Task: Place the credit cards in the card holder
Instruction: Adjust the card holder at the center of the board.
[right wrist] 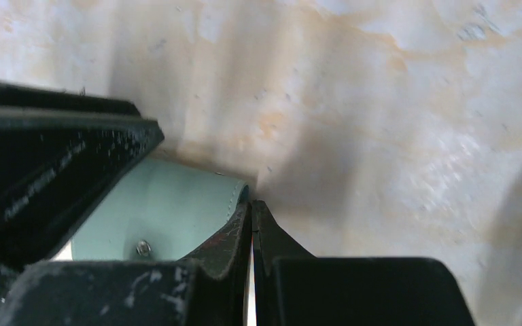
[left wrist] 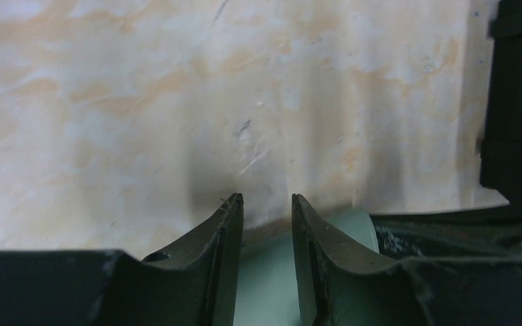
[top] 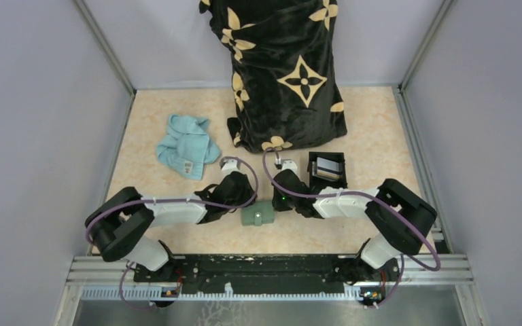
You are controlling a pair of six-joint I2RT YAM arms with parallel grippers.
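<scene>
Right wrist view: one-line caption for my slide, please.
Right tool, shut, tips at the edge of the sage-green card holder on the marbled table.

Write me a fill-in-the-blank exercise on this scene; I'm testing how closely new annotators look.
1. The card holder lying between the two grippers is ___ in colour.
2. The right gripper has its jaws ___ beside the card holder's edge.
3. The black box stands closer to the ___ arm.
4. The light blue cloth lies on the robot's ___ side of the table.

Missing words: green; shut; right; left.
</scene>
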